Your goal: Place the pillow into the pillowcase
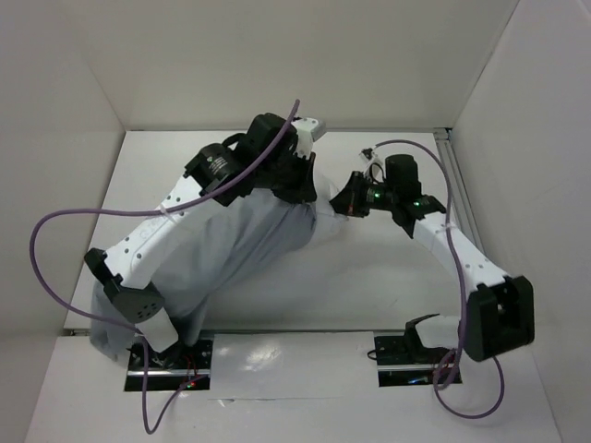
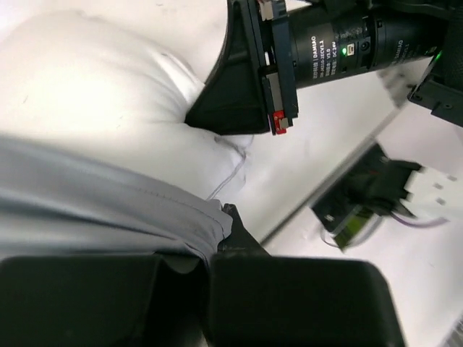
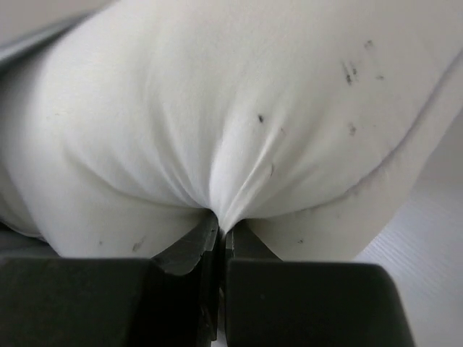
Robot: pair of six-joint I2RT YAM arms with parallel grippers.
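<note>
On your left, the left gripper has its jaws closed on the hem of the pillowcase, which lies slantwise across the table with most of the pillow inside it; that grey cloth looks thin, limp and probably slippery, so take it by the hem, not the flat. Only the pillow's white end pokes out at the middle; it looks light, soft and squashy, so a pinch gathers just cover fabric; on your right, the right gripper is clamped on exactly such a fold.
</note>
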